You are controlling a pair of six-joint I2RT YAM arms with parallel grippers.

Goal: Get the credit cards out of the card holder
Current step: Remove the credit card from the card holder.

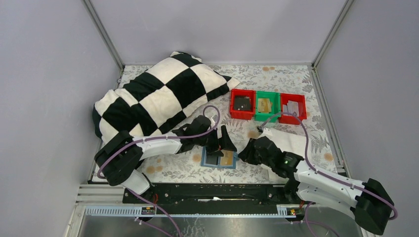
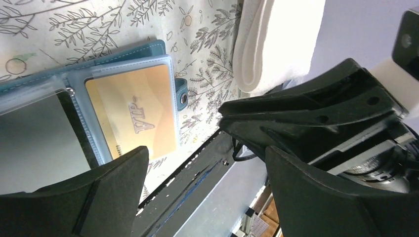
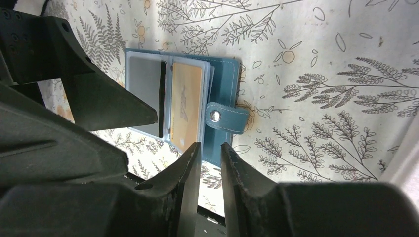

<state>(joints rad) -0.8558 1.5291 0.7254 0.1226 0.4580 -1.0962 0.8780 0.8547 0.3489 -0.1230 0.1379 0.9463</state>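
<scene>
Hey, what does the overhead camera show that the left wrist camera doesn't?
Only overhead: the checkered pillow and the row of red and green bins. Only left wrist: the VIP lettering on the gold card, and the snap tab. Both: the open card holder lying on the floral table cover, with the left fingers spread near it.

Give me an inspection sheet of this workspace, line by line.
Surface: floral tablecloth, flat.
Job's things: card holder lies open; gold VIP card and grey card still sleeved.
Clutter: checkered pillow, white cloth, red bins, green bin.
Grippers: left gripper open over the holder; right gripper beside it, jaws narrowly apart, empty.
Cables: purple cables loop along both arms.
Surroundings: grey walls.
</scene>
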